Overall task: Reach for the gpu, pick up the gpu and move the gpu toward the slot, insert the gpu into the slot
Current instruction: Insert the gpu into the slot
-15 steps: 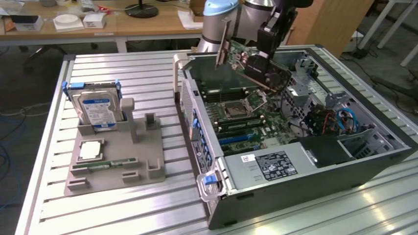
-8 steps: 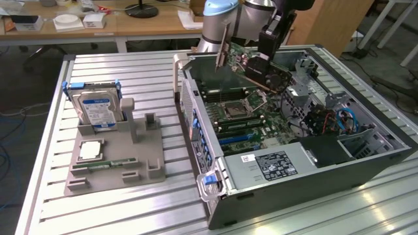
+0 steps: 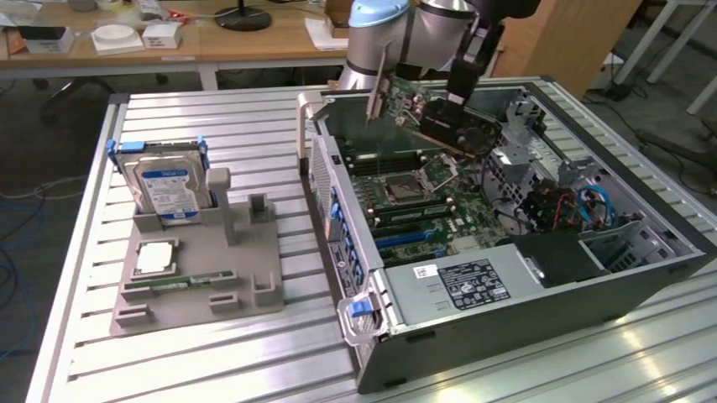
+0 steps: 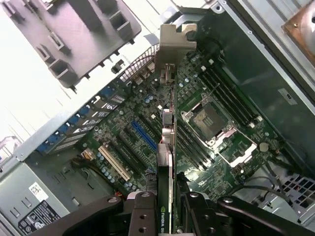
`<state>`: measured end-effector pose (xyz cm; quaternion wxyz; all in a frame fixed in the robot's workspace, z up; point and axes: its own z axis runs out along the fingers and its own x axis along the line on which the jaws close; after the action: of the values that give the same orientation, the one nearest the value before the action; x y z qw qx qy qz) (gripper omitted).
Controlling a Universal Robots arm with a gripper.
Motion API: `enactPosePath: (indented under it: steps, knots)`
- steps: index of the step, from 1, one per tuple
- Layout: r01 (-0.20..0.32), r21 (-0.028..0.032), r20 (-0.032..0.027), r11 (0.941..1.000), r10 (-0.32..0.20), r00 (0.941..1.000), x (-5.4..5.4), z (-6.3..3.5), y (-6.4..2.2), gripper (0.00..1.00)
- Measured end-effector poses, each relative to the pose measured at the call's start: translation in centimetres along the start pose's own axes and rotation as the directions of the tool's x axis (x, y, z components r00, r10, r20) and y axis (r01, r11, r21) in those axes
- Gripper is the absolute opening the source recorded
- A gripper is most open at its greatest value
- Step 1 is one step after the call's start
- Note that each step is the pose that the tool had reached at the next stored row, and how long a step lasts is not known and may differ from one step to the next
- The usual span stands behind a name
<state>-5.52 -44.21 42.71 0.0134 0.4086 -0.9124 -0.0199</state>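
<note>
On the slatted worktop (image 3: 224,117), inside the open computer case (image 3: 538,323) and above its green motherboard (image 3: 448,210), the gpu (image 4: 168,147) hangs edge-down, gripped tight by the end effector (image 4: 167,214), not yet seated in the blue slot (image 4: 144,136).

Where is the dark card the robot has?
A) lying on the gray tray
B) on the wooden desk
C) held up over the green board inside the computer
C: the gripper is closed on the gpu, which hangs above the green motherboard inside the open computer case.
</note>
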Motion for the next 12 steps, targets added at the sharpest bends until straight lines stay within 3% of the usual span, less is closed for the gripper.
enactPosePath:
  steps: [5,12]
  knots:
    - [0.083,0.0005,-0.0040,0.9966,-0.083,0.9966,-0.01,0.04,-0.02,0.26]
    - [0.206,0.0006,-0.0099,0.9786,-0.206,0.9786,-0.01,0.10,-0.02,0.26]
